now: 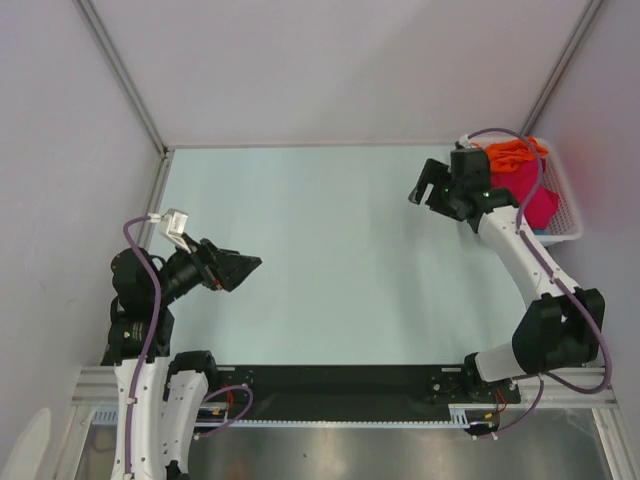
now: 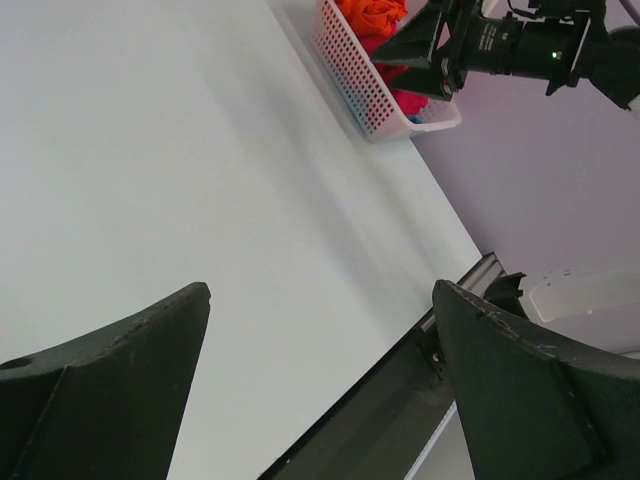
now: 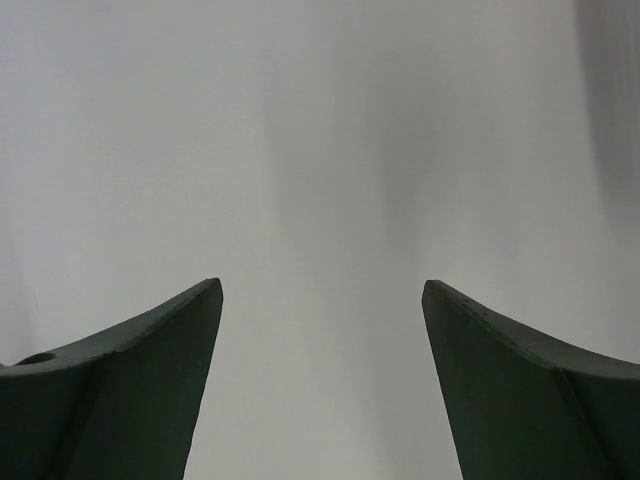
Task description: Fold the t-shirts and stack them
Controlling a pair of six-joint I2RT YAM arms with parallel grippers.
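The t-shirts lie bunched in a white mesh basket [image 1: 565,205] at the table's far right. An orange shirt [image 1: 515,152] sits on top, a crimson-pink one [image 1: 530,195] below it, and a sliver of teal [image 1: 540,230] shows at the near end. In the left wrist view the orange shirt [image 2: 372,14] and the pink one [image 2: 408,100] show in the basket [image 2: 350,75]. My right gripper [image 1: 422,187] is open and empty, just left of the basket above the table. My left gripper [image 1: 245,268] is open and empty at the near left.
The pale green table [image 1: 330,250] is walled by grey panels at the back and sides. A black rail [image 1: 340,380] runs along the near edge between the arm bases. The right arm [image 1: 520,250] stretches along the right side.
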